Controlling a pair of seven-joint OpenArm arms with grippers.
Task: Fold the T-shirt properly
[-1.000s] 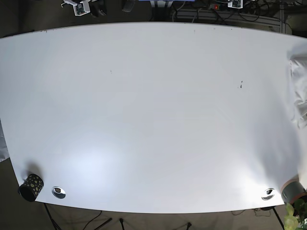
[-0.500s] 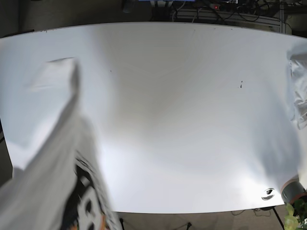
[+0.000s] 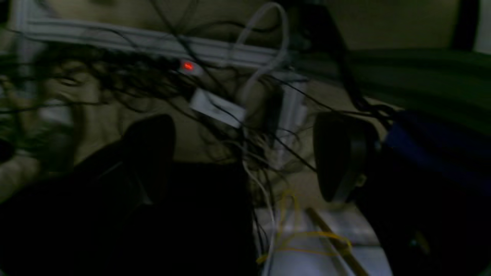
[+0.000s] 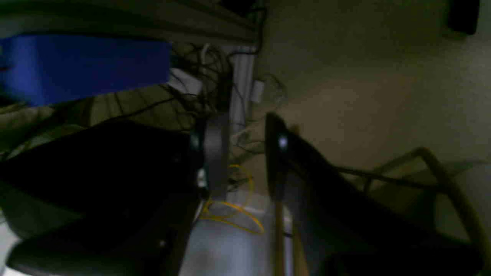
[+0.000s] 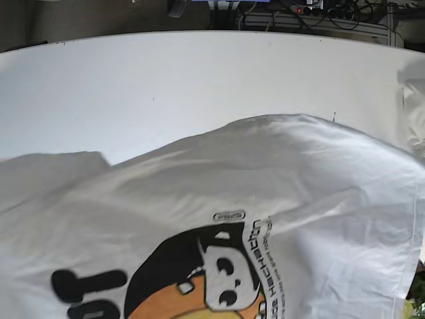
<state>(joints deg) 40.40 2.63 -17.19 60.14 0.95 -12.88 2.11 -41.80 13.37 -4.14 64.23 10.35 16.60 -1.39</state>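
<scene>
Left claw (image 3: 245,161) in the left wrist view shows two dark fingers set wide apart with nothing between them; behind them is a dim, blurred tangle of black cables (image 3: 215,115), a small red light (image 3: 187,66) and some yellow wire (image 3: 307,241) lower down.

Right claw (image 4: 241,153) in the right wrist view has its fingers a narrow gap apart, also holding nothing; a blue box (image 4: 84,65) sits at upper left, and a plain floor (image 4: 364,96) lies to the right.

From the base view, neither claw is visible. A white T-shirt (image 5: 285,199) with a black and orange print (image 5: 192,279) covers the near half of the white worktop (image 5: 199,73), wrinkled and spread from the left edge to the right. Another bit of white cloth (image 5: 413,106) lies at the far right edge.
</scene>
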